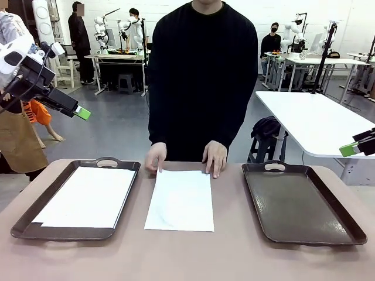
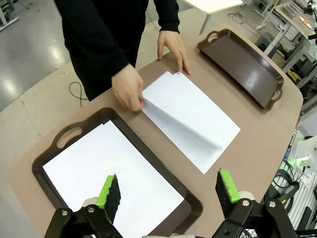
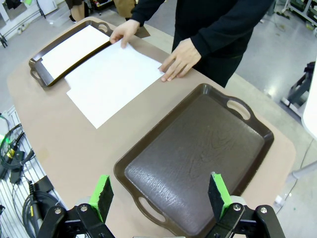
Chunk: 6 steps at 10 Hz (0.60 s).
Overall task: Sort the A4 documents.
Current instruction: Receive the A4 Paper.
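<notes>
Blank white A4 documents (image 1: 179,200) lie flat; left pincer (image 2: 167,184) and right pincer (image 3: 159,188) stand apart.

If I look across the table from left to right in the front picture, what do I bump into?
Left brown tray with a white sheet lying in it → white paper on the bare table in the middle → right brown tray with nothing in it.

left tray (image 1: 61,234): dark brown, handled | right tray (image 1: 299,205): dark brown, handled | table (image 1: 193,257): tan, rounded corners
</notes>
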Each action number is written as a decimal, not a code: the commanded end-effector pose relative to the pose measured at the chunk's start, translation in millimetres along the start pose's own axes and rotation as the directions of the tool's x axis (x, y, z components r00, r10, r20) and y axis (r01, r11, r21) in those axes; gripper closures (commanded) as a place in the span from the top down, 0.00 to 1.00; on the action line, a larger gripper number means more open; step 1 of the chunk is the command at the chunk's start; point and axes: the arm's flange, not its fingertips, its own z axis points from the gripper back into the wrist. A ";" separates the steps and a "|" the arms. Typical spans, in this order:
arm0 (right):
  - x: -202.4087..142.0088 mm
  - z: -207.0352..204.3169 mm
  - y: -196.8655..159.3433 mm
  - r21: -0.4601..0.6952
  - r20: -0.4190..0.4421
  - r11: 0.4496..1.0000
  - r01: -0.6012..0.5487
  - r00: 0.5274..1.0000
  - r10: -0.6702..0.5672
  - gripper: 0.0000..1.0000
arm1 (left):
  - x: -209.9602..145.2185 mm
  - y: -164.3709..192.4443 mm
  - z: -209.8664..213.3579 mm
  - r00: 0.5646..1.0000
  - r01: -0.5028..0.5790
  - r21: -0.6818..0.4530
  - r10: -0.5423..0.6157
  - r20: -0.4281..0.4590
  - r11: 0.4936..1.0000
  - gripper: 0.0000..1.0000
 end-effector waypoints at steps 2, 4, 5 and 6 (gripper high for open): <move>-0.3 -1.7 -0.4 0.010 0.002 1.000 0.001 1.000 -0.001 1.00 | 0.1 1.5 0.3 1.000 0.013 -0.002 -0.013 0.002 1.000 1.00; -0.3 -1.7 -0.4 0.010 0.002 1.000 0.001 1.000 -0.001 1.00 | 0.1 1.5 0.3 1.000 0.013 -0.002 -0.013 0.002 1.000 1.00; -0.3 -1.7 -0.4 0.010 0.002 1.000 0.001 1.000 -0.001 1.00 | 0.1 1.5 0.3 1.000 0.013 -0.002 -0.013 0.002 1.000 1.00; -0.3 -1.7 -0.4 0.010 0.002 1.000 0.001 1.000 -0.001 1.00 | 0.1 1.5 0.3 1.000 0.013 -0.002 -0.013 0.002 1.000 1.00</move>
